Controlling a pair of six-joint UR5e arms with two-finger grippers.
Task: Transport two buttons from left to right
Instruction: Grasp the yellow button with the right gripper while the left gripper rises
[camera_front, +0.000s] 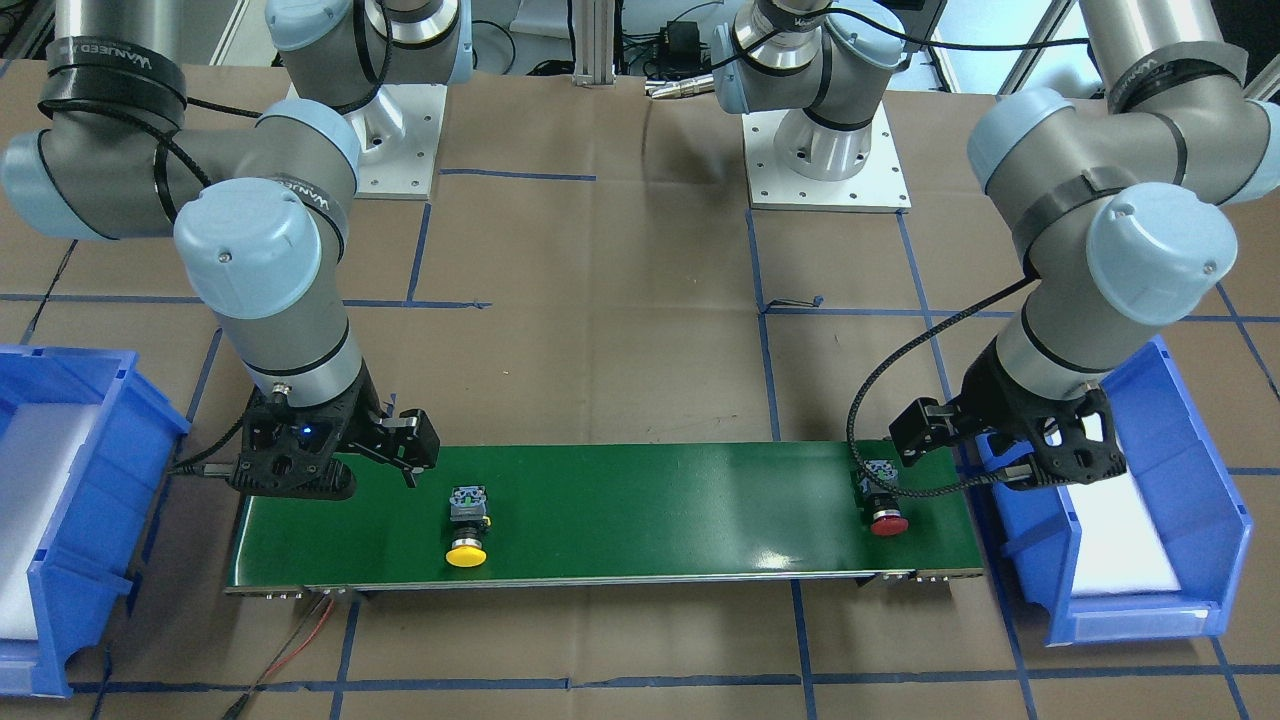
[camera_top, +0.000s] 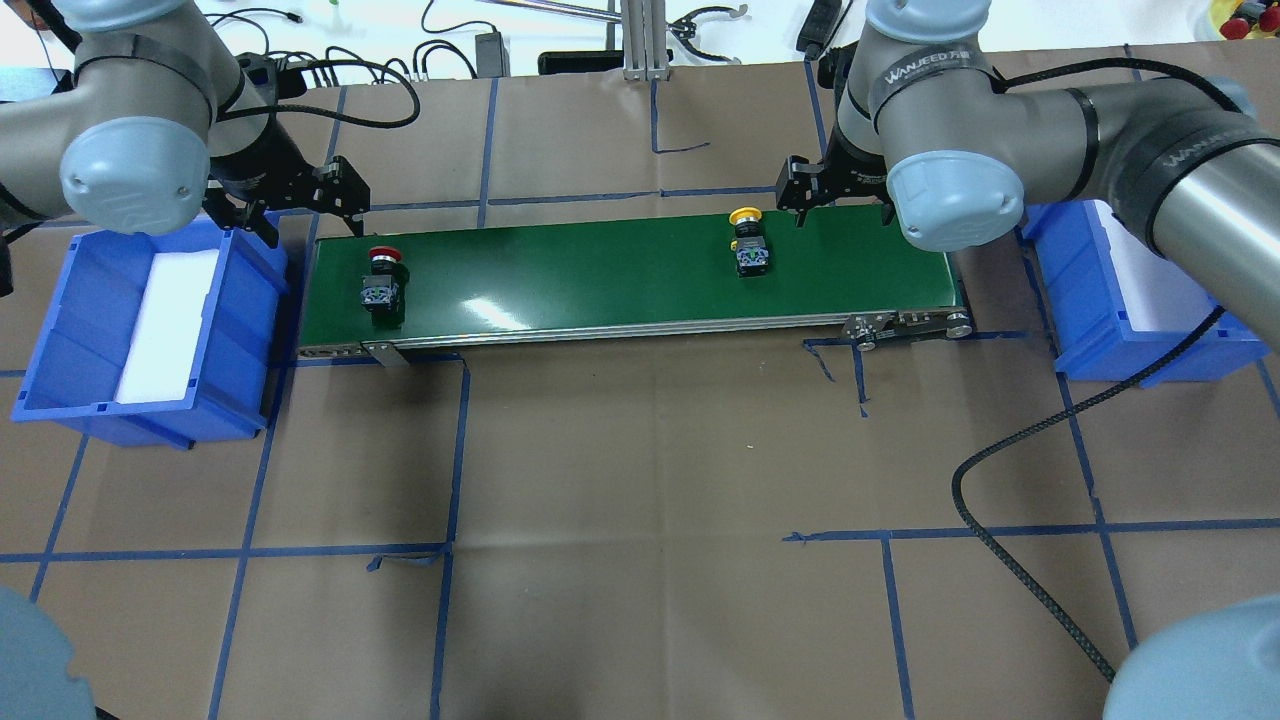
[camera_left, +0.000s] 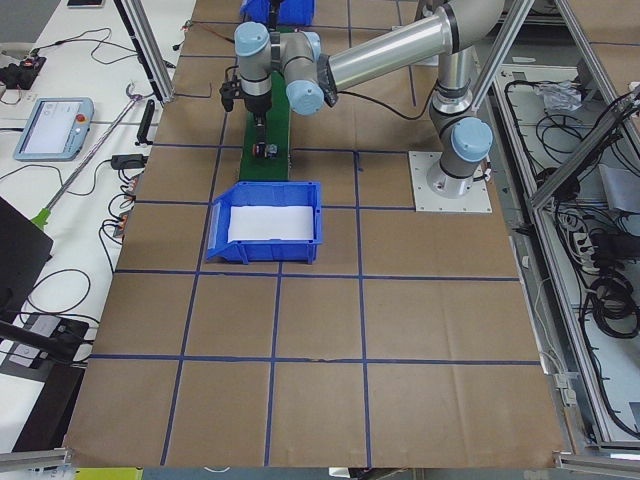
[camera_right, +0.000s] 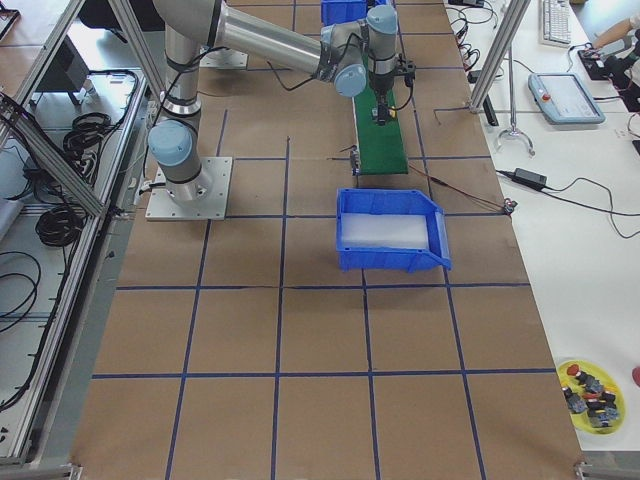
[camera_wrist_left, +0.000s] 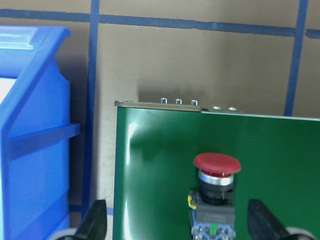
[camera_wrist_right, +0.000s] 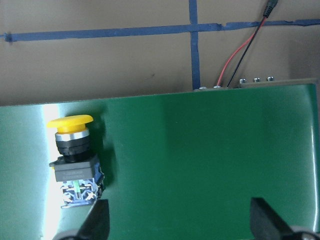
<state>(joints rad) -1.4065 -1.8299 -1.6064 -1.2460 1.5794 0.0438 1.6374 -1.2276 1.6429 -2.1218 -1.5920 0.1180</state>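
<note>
Overhead exterior: red button (camera_top: 384, 280) lies at the left end of the belt (camera_top: 600, 290), yellow button (camera_top: 748, 243) near its right. Left jaws and right jaws hang wide open, empty, at either end, seemingly poised to feed and collect.

- The left arm (camera_left: 380, 55) rises from its base plate (camera_left: 475, 200) and reaches across to the green belt (camera_left: 275, 165).
- The left gripper (camera_left: 259, 132) hangs over the belt's near end — its jaws are too small to judge.
- A small dark button (camera_left: 265, 151) lies on the belt beneath it.
- A blue bin (camera_left: 262, 249) with a white liner sits just beside that end.
</note>
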